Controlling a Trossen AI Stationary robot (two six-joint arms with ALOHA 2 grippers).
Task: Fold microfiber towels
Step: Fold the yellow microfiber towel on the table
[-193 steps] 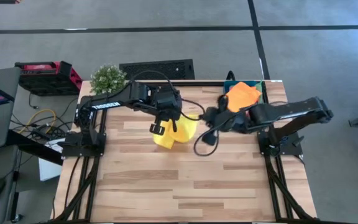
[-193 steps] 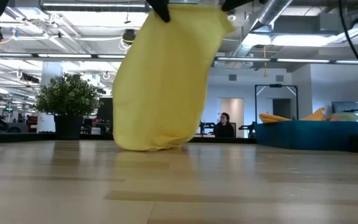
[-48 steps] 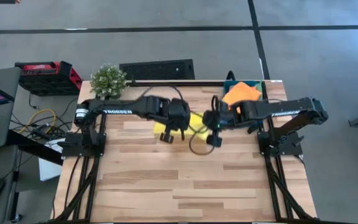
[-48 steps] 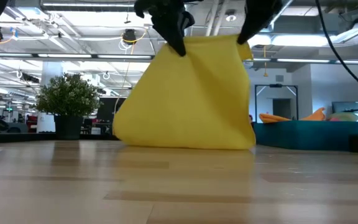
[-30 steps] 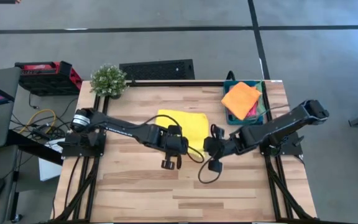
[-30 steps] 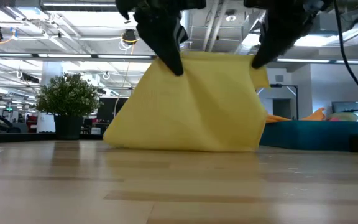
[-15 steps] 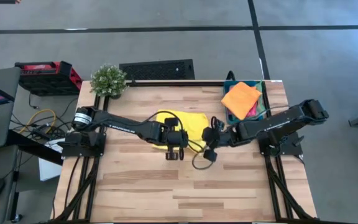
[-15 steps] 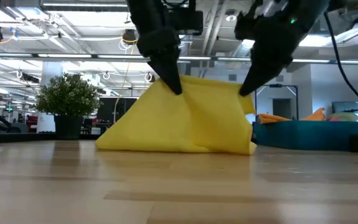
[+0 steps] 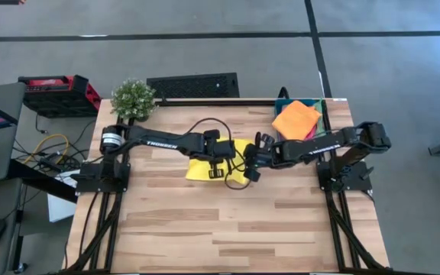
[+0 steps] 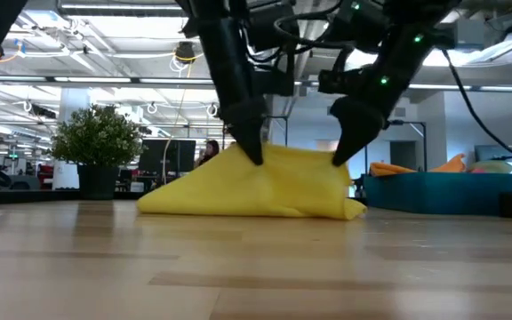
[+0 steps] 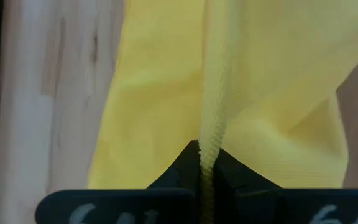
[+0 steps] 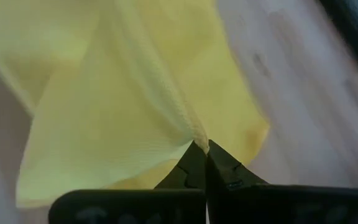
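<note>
I have the yellow towel (image 9: 205,164) pinched shut in the left end effector (image 9: 217,169) and the right end effector (image 9: 252,171), its bulk draped below and beyond them onto the bench (image 9: 228,221).

Wooden table (image 9: 205,221) bears yellow towel (image 9: 201,169) (rumpled), plant (image 9: 133,97), bin (image 9: 323,131).

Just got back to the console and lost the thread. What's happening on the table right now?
Both arms are working on the yellow towel in the middle of the table. The left hand and the right hand are each shut on a pinch of its edge, held low, with the rest of the cloth bunched on the wood. An orange towel lies on top in the teal bin at the far right corner.
</note>
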